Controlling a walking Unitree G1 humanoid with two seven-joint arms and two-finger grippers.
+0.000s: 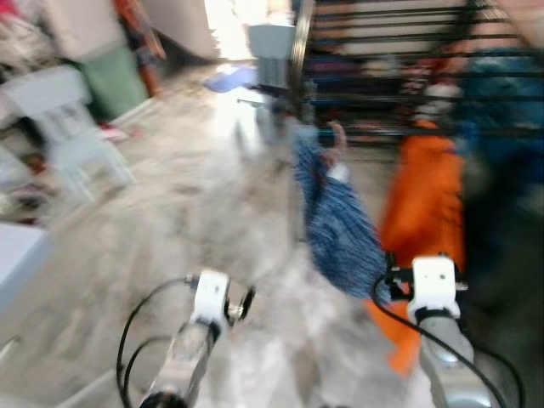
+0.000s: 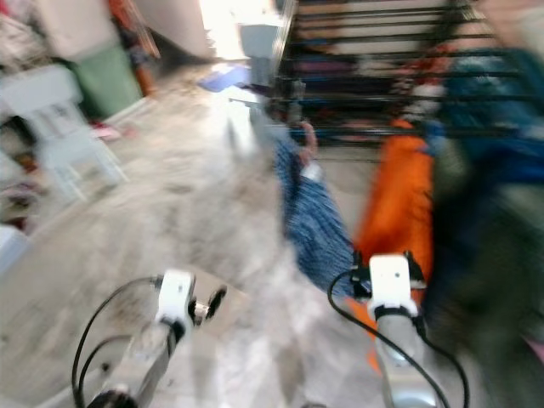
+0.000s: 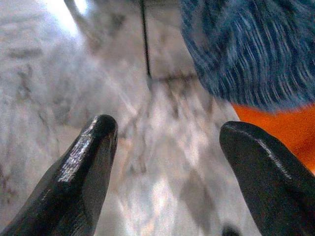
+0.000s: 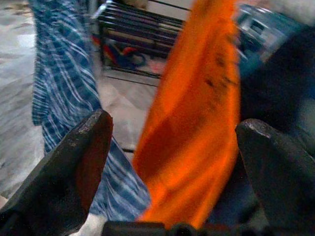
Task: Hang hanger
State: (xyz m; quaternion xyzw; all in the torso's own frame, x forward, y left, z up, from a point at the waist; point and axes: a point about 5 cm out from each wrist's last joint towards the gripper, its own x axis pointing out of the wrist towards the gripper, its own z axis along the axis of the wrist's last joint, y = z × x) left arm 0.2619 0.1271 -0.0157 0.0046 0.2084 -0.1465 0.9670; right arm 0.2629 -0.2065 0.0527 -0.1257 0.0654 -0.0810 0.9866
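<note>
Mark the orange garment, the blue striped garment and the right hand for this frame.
orange garment (image 4: pixel 197 128): right wrist view, middle of the hanging cloth.
blue striped garment (image 1: pixel 336 225): left eye view, its lower half.
right hand (image 4: pixel 172 147): right wrist view, midway between its open fingertips.

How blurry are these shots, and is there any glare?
Both eye views are smeared by motion blur: the blue striped garment, orange garment and rack lack crisp edges. A blown-out bright patch sits at the top of the left eye view. The right wrist view is sharper on its fingers; the left wrist view shows floor glare at its top.
</note>
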